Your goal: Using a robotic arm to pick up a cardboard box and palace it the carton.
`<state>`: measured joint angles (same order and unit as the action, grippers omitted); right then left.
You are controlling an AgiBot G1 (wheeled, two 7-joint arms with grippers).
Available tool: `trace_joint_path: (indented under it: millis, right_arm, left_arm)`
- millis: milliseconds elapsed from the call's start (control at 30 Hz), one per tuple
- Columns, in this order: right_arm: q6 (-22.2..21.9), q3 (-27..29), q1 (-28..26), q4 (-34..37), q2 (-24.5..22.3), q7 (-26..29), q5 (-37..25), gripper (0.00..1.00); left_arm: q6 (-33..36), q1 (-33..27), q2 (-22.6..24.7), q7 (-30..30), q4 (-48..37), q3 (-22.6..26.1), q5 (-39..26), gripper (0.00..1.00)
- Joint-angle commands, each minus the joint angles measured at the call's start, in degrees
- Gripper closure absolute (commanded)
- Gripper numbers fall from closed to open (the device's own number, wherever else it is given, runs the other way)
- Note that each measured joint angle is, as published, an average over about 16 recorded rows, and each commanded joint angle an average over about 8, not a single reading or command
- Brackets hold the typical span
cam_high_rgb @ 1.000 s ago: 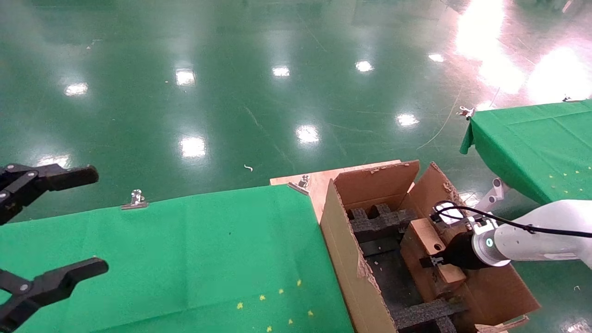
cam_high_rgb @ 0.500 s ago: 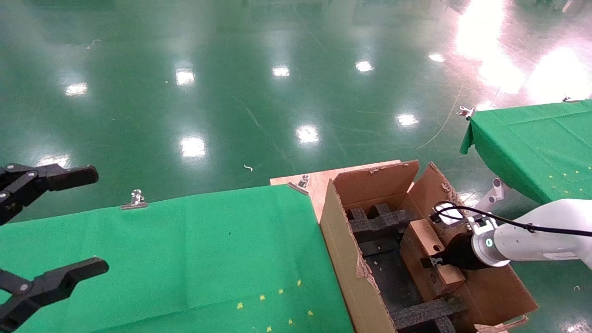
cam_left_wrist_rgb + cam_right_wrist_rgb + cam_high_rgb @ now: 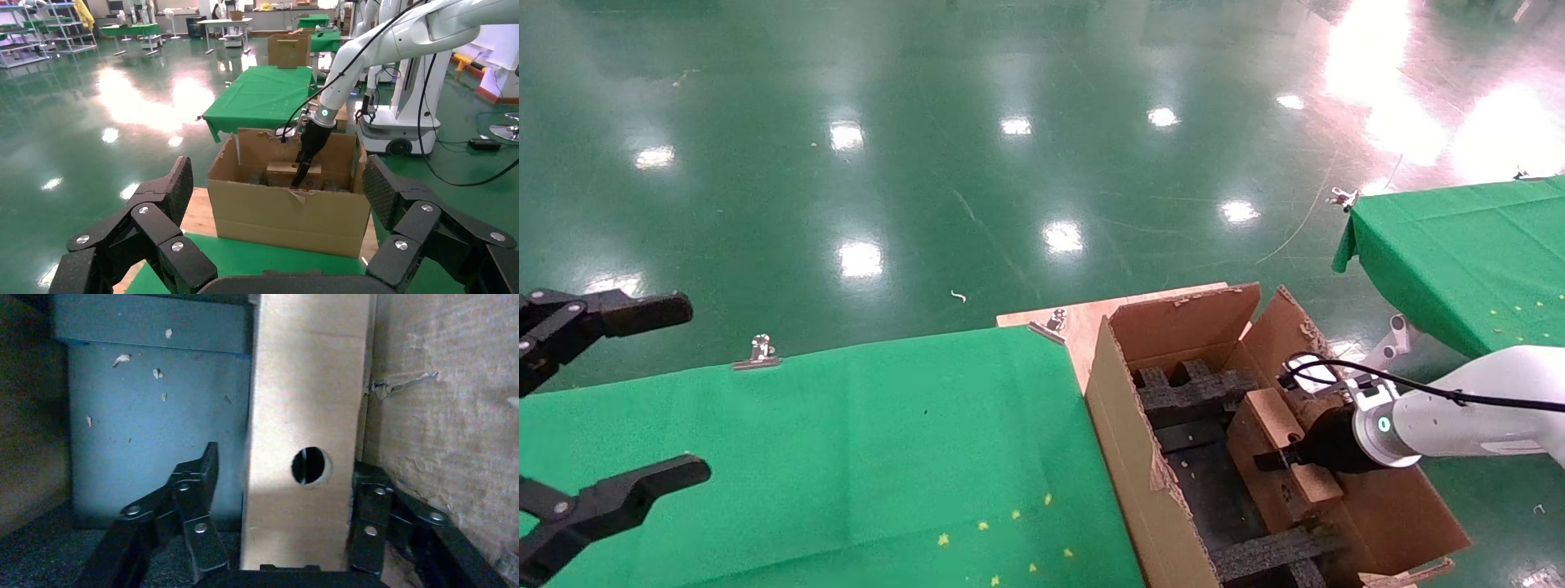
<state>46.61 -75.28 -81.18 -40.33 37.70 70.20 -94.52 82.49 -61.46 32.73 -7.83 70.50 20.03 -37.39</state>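
Closest to me, my left gripper (image 3: 641,392) hangs idle over the near-left end of the green-clothed table (image 3: 846,457), its black fingers spread wide with nothing between them; its own wrist camera shows the same gripper (image 3: 278,214) gaping toward the carton (image 3: 291,211). To the right of that table stands the carton (image 3: 1124,441), a large brown corrugated box with ragged top edges and black foam inserts (image 3: 1189,392) lining its floor. My right arm (image 3: 1459,416), white with a teal ring at the wrist, reaches into it from the right side. Its right gripper (image 3: 1275,461) sits down inside the carton with the cardboard box (image 3: 1275,445) between its fingers. From the right wrist camera I see the cardboard box (image 3: 306,435) standing narrow side up, a round finger hole facing the lens, with one finger (image 3: 196,508) set a little off one face and the other finger (image 3: 367,508) close against the opposite edge, so the right gripper (image 3: 281,520) looks slackened rather than clenched. The box rests against the carton wall (image 3: 447,416) on one side, with foam (image 3: 147,422) behind it on the other. Farther off, across the shiny green floor (image 3: 1009,163), a second green-covered table (image 3: 1459,253) stands at the right.
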Motion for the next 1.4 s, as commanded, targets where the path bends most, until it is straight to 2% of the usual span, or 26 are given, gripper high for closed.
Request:
trace_joint_path:
  millis: [33,367,667,767,900,1167,1300,1400]
  right_arm:
    - [0.09,-0.06,-0.01,-0.29,-0.13,0.11,-0.12,0.00]
    - [-0.69,1.12,-3.75,-3.88,-1.86,1.60,-1.08,0.00]
    - [-0.24,4.46,-11.23,-11.36,-3.22,1.94,0.28,0.00]
    - [2.13,6.22,-13.80,-15.11,-3.91,1.06,3.54,0.00]
    - [7.33,9.02,-16.62,-18.84,-4.80,-0.63,10.84,0.00]
    - [19.38,13.65,-20.21,-19.66,-5.40,-3.50,25.28,0.00]
    - [21.68,14.45,-20.83,-19.53,-5.45,-4.03,27.49,0.00]
    - [21.55,14.38,-20.74,-19.37,-5.43,-3.91,27.40,0.00]
  left_arm:
    - [0.00,0.00,0.00,0.00,0.00,0.00,0.00,0.00]
    - [0.00,0.00,0.00,0.00,0.00,0.00,0.00,0.00]
    - [0.00,0.00,0.00,0.00,0.00,0.00,0.00,0.00]
    - [0.00,0.00,0.00,0.00,0.00,0.00,0.00,0.00]
    - [0.00,0.00,0.00,0.00,0.00,0.00,0.00,0.00]
    - [-0.01,0.01,-0.01,0.00,-0.01,0.00,0.00,0.00]
    - [-0.03,0.02,-0.02,0.01,-0.02,-0.01,0.00,0.00]
    - [-0.02,0.02,-0.02,0.01,-0.02,-0.01,0.00,0.00]
